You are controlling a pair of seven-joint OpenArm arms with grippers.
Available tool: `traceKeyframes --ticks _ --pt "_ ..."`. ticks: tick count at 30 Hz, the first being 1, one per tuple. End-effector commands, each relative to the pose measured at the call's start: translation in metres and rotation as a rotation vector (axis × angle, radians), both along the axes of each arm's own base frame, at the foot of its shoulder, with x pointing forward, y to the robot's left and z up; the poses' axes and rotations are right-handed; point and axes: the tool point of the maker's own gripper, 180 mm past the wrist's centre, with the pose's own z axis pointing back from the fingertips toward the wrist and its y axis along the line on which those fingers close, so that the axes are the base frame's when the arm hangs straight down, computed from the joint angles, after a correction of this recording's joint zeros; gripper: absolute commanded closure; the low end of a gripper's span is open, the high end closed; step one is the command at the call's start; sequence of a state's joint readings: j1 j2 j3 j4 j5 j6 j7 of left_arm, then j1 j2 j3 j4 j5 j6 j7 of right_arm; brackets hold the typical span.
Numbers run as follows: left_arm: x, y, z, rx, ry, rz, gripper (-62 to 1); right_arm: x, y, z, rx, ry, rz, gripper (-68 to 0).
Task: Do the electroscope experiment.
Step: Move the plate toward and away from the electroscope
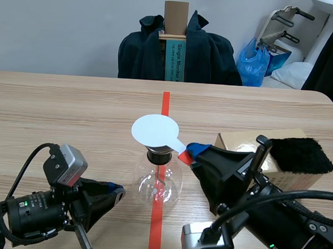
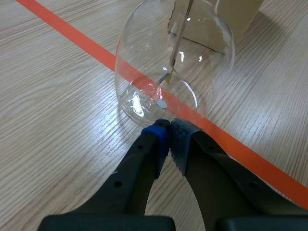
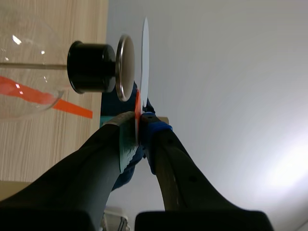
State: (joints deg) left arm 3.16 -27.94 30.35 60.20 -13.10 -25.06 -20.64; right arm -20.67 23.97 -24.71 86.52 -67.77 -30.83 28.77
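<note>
Glass flask; inside, perhaps foil

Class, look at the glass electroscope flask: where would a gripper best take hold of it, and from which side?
Probably by the black stopper at its narrow neck, coming in level from the left: the bulb is wide, round and smooth, the white disc covers the top, and the right gripper fills the right.

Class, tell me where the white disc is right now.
In the scene view the white disc is near the middle, just above the top of the glass flask. Its handle is pinched in the right pincer.
</note>
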Motion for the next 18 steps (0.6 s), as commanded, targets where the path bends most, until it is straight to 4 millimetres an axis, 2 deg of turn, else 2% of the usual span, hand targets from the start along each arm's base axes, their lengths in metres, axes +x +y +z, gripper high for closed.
traceKeyframes --ticks 1,18 --pt "0.007 -0.005 0.013 -0.038 -0.033 0.007 -3.1 0.009 -0.005 0.012 0.008 -0.044 -0.03 -0.6" --pt "0.007 -0.005 0.013 -0.04 -0.034 0.007 -3.1 0.043 -0.051 0.015 0.017 -0.052 -0.344 -0.7"
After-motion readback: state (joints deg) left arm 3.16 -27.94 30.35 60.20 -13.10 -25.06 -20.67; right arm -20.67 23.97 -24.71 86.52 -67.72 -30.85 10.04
